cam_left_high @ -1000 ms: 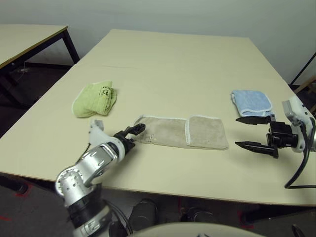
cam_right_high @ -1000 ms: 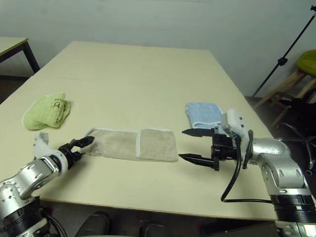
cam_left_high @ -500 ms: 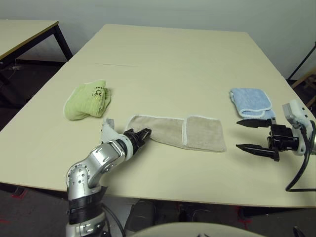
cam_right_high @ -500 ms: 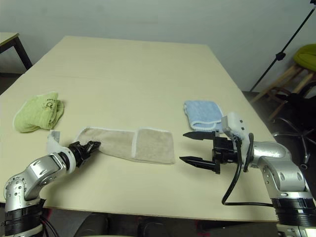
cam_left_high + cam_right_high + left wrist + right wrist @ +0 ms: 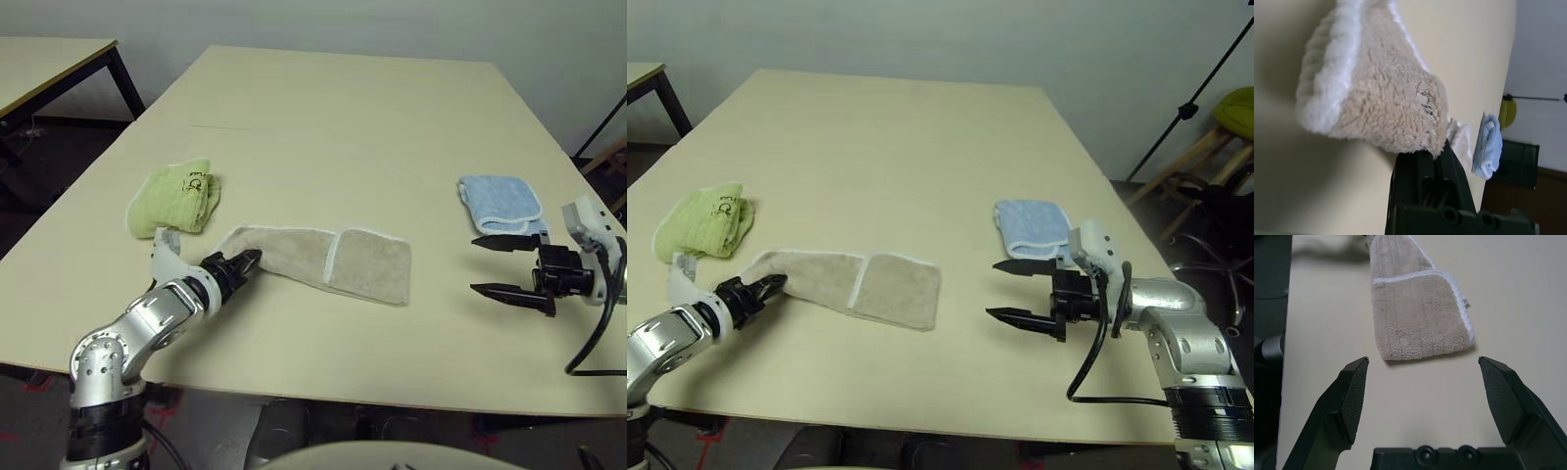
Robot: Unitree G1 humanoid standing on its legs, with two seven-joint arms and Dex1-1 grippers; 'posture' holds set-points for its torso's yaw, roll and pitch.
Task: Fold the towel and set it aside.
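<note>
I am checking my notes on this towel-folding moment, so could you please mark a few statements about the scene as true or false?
1. The left gripper is shut on one end of the towel. True.
2. The right gripper holds the other end of the towel. False: its fingers stand wide open, apart from the cloth.
3. The green towel lies on the robot's left side of the table. True.
4. The blue towel lies on top of the beige towel. False: it lies apart, near the right gripper.
5. The beige towel is fully lifted off the table. False: most of it rests on the table.
</note>
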